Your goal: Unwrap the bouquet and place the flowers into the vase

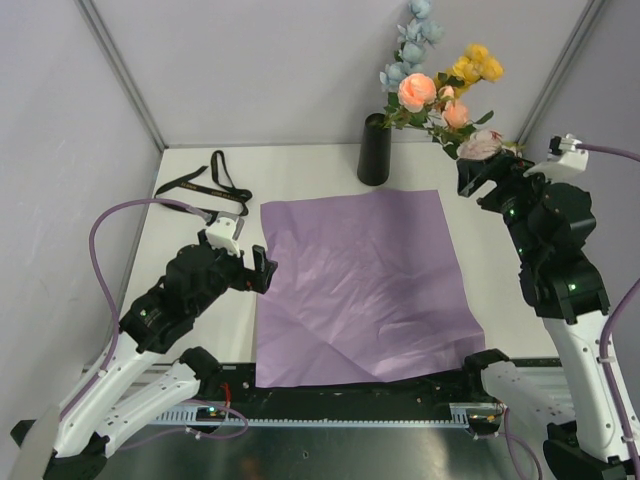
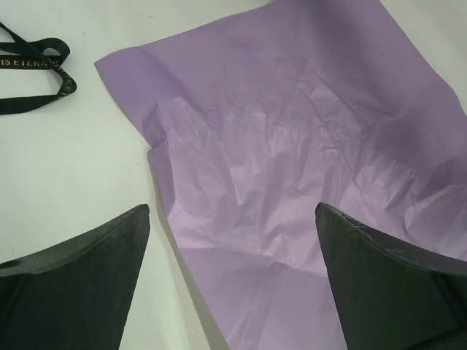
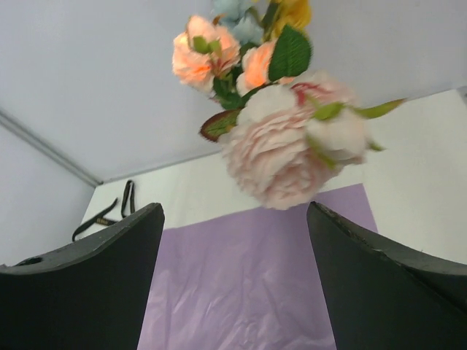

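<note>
Two arms: left gripper (image 1: 262, 272) wide at purple paper (image 1: 360, 290), right gripper (image 1: 480, 176) wide by flowers (image 1: 418, 92) (in vase (image 1: 374, 150)).

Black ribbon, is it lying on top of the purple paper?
No, the black ribbon lies on the bare white table, apart from the purple paper.

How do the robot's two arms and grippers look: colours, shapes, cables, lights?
The left arm and right arm have white lower segments and bulky black upper joints, with small green lights on them. A lilac cable runs to each wrist. The left gripper and right gripper each have two broad, black, wedge-shaped fingers.
</note>
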`<state>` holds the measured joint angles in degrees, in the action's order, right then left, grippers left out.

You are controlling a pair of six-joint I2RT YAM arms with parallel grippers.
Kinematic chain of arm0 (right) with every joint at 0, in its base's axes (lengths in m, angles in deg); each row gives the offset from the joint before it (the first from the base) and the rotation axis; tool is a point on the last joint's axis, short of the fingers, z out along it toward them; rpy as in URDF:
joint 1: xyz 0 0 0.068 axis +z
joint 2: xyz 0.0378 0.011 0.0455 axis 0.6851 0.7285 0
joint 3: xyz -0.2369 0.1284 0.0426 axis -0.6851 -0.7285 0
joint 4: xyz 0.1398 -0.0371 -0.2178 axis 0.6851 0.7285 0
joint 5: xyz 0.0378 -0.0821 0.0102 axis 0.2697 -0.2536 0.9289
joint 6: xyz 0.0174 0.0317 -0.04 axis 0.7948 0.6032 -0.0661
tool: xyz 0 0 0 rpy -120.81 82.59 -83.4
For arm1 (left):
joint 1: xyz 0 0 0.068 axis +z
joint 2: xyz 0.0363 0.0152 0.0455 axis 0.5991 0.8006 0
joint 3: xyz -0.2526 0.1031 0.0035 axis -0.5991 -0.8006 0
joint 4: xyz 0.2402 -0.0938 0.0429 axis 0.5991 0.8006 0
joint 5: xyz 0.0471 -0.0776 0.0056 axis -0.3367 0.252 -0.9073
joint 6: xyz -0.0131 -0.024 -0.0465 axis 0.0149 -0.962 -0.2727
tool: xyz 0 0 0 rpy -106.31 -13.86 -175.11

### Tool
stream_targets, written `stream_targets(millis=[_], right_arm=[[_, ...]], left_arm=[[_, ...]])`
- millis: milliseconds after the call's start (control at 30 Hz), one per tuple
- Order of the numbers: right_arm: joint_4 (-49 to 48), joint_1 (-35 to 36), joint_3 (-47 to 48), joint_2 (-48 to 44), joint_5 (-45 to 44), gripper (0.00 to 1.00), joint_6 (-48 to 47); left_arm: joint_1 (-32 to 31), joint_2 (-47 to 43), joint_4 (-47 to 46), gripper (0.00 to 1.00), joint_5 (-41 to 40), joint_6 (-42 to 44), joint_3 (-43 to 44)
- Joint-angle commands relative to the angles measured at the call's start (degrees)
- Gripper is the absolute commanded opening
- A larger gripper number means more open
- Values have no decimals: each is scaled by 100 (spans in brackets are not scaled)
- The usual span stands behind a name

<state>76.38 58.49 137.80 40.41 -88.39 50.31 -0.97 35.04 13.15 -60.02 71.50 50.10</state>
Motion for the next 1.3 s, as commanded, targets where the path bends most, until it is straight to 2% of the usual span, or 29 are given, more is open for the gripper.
stream_targets(millis=[0, 167, 367, 567, 733, 800, 1033, 1267], right_arm=[[-9, -14, 140, -77, -834, 85, -40], [-308, -58, 144, 147, -1440, 85, -417], [-1134, -181, 148, 851, -712, 81, -457], [-2117, -198, 375, 1628, -304, 65, -578], [-2377, -199, 1006, 2330, 98, 43, -935], [-2498, -191, 1157, 2529, 321, 39, -1086], [-2889, -189, 1306, 2829, 943, 39, -1575], [-2665, -195, 1494, 3348, 1477, 40, -1783]], left_arm=[[26, -1, -75, 100, -105, 49, 71], [29, 19, -74, 100, -99, 55, 74], [20, 46, -68, 100, -103, 55, 78], [24, 83, -69, 100, -124, 55, 74], [32, 107, -71, 100, -119, 64, 83], [27, 100, -74, 100, -132, 64, 83], [28, 154, -74, 100, -138, 64, 79], [60, 174, -70, 100, -121, 58, 79]])
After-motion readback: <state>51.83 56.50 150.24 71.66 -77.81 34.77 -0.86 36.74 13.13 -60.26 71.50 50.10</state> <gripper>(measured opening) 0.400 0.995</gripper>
